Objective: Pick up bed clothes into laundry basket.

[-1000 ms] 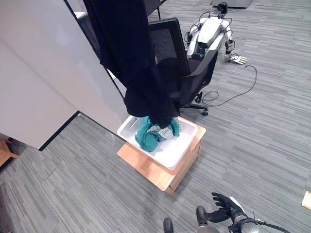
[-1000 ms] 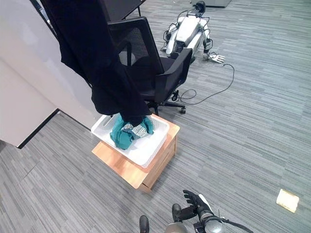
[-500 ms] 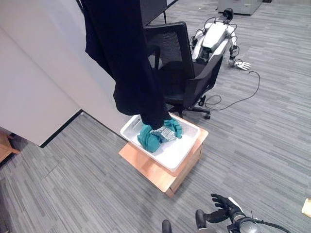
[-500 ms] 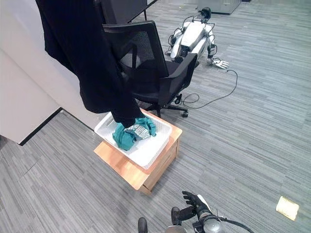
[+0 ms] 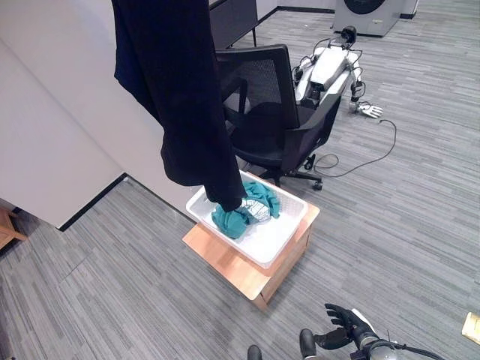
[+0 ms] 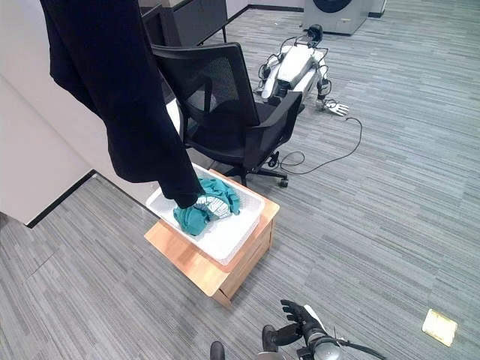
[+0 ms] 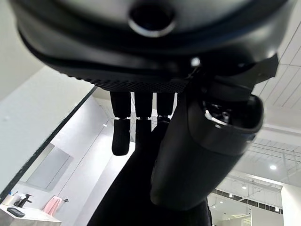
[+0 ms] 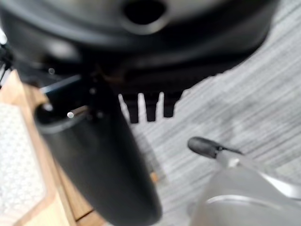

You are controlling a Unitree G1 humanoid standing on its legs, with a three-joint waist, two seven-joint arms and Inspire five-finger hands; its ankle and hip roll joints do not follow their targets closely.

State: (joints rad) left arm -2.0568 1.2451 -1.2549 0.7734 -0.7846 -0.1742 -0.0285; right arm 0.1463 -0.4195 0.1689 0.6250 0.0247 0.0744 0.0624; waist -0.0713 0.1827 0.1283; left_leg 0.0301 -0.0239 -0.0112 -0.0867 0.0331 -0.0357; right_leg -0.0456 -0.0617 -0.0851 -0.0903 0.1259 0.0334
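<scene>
- One black cloth (image 5: pixel 184 97) hangs high over the white basket (image 5: pixel 281 238); its low end touches the teal clothes (image 5: pixel 244 214) inside the basket.
- Left robot hand (image 7: pixel 141 127) pinches the cloth's top between curled fingers and thumb.
- Right robot hand (image 5: pixel 346 331) waits low, away from the basket, fingers loose, holding nothing.
- Next, I think: lower the cloth into the basket, then let go.

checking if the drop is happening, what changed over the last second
The black garment, hanging from the left hand, still has its lower end on the teal clothes in the white basket. The view has shifted as the camera moved, and the left hand has raised the garment slightly, not lowered it. Nothing was let go. The basket stayed on the wooden stand, and the right hand stayed low over the floor, holding nothing.
</scene>
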